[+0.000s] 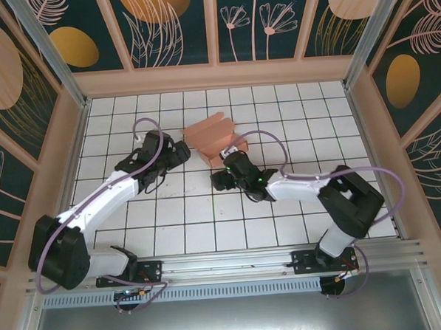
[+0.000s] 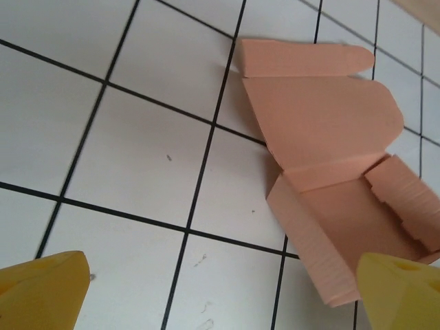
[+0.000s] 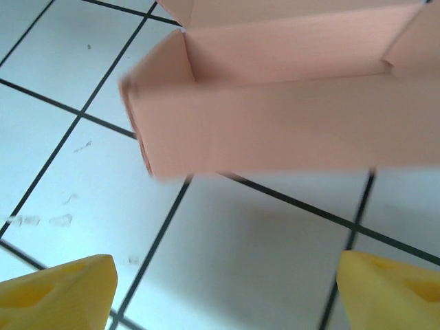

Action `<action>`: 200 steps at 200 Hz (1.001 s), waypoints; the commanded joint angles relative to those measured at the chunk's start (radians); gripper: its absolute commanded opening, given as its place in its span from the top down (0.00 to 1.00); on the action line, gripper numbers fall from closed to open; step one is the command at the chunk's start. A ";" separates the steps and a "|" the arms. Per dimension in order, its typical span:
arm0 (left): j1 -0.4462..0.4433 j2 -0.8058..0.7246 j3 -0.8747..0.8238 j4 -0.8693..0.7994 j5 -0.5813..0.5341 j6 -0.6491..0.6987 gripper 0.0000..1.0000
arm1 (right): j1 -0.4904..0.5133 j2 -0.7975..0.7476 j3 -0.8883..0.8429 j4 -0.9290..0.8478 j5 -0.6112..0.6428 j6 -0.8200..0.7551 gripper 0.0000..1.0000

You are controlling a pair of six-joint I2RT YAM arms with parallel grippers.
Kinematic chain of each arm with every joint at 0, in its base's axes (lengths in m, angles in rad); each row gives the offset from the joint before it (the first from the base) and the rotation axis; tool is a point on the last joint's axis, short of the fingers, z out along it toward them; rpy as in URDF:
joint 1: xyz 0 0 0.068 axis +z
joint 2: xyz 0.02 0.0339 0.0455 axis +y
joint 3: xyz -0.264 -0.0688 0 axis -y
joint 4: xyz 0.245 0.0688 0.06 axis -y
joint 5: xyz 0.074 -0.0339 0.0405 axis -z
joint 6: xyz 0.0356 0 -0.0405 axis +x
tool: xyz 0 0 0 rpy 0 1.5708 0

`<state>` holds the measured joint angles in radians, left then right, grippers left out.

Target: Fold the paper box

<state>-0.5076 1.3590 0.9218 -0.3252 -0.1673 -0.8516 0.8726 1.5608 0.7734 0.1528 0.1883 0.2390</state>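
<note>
Over the tiled table [image 1: 171, 212], the top camera had the left arm stretched diagonally forward, the left gripper [image 1: 181, 154] just beside the paper box [image 1: 213, 134], which sat mid-table toward the far side, half folded with flaps up. The right arm was bent sharply at the elbow and angled leftward, the right gripper [image 1: 231, 161] at the box's near edge. On the left wrist, the yellow fingers [image 2: 41, 292] were spread wide and empty, the box [image 2: 330, 206] ahead to the right. On the right wrist, the gripper [image 3: 227, 295] gaped wide and held nothing, with the box's wall [image 3: 275, 124] just ahead.
</note>
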 commanded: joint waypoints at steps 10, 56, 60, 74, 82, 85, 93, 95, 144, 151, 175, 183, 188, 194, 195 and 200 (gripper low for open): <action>-0.061 0.124 0.107 -0.032 -0.066 -0.105 0.04 | -0.038 -0.185 -0.120 0.093 0.008 -0.027 0.16; -0.109 0.344 0.313 -0.166 -0.092 -0.245 0.13 | -0.153 -0.347 -0.218 0.081 -0.047 -0.023 0.16; -0.109 0.348 0.324 -0.166 -0.088 -0.249 0.13 | -0.160 -0.354 -0.223 0.079 -0.050 -0.024 0.16; -0.111 0.410 0.354 -0.161 -0.067 -0.257 0.16 | -0.180 -0.374 -0.239 0.071 -0.052 -0.030 0.16; -0.112 0.434 0.373 -0.167 -0.050 -0.260 0.18 | -0.188 -0.383 -0.248 0.071 -0.056 -0.032 0.16; -0.113 0.444 0.380 -0.170 -0.045 -0.260 0.19 | -0.190 -0.386 -0.250 0.071 -0.057 -0.032 0.16; -0.120 0.465 0.395 -0.178 -0.035 -0.262 0.22 | -0.197 -0.392 -0.256 0.071 -0.059 -0.035 0.16; -0.122 0.470 0.399 -0.179 -0.034 -0.262 0.23 | -0.197 -0.393 -0.258 0.071 -0.059 -0.036 0.16; -0.154 0.540 0.422 -0.193 0.000 -0.268 0.44 | -0.218 -0.404 -0.292 0.092 -0.072 -0.046 0.16; -0.158 0.538 0.415 -0.197 -0.003 -0.270 0.48 | -0.221 -0.403 -0.296 0.096 -0.077 -0.046 0.16; -0.161 0.528 0.382 -0.202 -0.012 -0.256 0.59 | -0.229 -0.396 -0.297 0.105 -0.089 -0.058 0.16; -0.164 0.528 0.374 -0.210 -0.018 -0.256 0.61 | -0.231 -0.392 -0.295 0.106 -0.091 -0.063 0.16; -0.164 0.527 0.367 -0.213 -0.020 -0.254 0.62 | -0.234 -0.391 -0.294 0.106 -0.093 -0.066 0.16; -0.165 0.524 0.357 -0.213 -0.021 -0.251 0.63 | -0.235 -0.389 -0.292 0.108 -0.096 -0.069 0.16; -0.166 0.524 0.355 -0.213 -0.022 -0.250 0.63 | -0.236 -0.389 -0.292 0.108 -0.097 -0.070 0.16; -0.166 0.522 0.346 -0.215 -0.024 -0.251 0.64 | -0.238 -0.387 -0.290 0.108 -0.099 -0.073 0.16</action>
<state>-0.6682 1.8896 1.3071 -0.4938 -0.1802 -1.1080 0.6472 1.1790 0.4824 0.2146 0.1062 0.1932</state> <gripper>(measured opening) 0.375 0.838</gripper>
